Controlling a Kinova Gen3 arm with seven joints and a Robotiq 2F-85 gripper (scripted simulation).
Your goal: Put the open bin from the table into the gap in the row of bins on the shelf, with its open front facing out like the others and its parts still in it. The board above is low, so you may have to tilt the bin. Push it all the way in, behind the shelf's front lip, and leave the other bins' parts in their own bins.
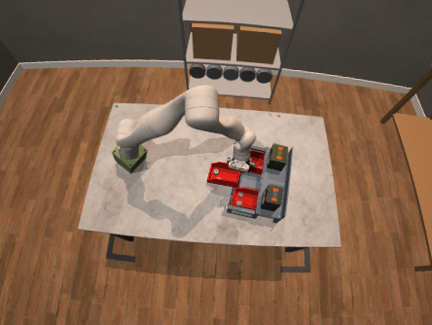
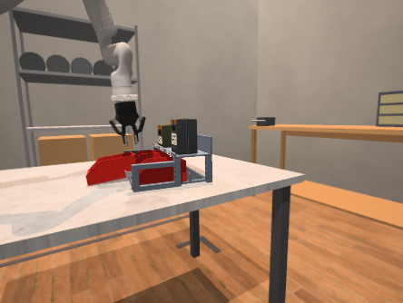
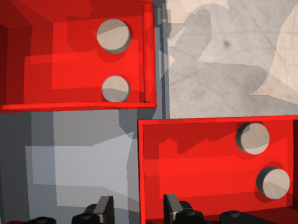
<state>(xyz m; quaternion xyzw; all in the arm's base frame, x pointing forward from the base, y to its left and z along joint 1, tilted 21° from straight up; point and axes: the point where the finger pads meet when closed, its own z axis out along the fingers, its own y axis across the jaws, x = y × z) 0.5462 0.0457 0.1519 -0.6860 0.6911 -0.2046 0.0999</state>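
On the table at the mouth of the shelf's (image 2: 209, 156) gap, we noted the open bin (image 1: 223, 175) with its back end over the front lip, parts (image 1: 216, 171) aboard, and the gripper (image 2: 127, 129) hovering above, jaws part-spread and empty, so gripping, tilting and pushing home were all left to do

Arm bent, wrist vertical — hand (image 2: 127, 128) part-open, empty

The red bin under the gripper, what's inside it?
In the wrist view, the red bin holds two round grey discs lying flat on its floor, near one end. The gripper hangs open above its side wall; the bin's nearest edge is out of view.
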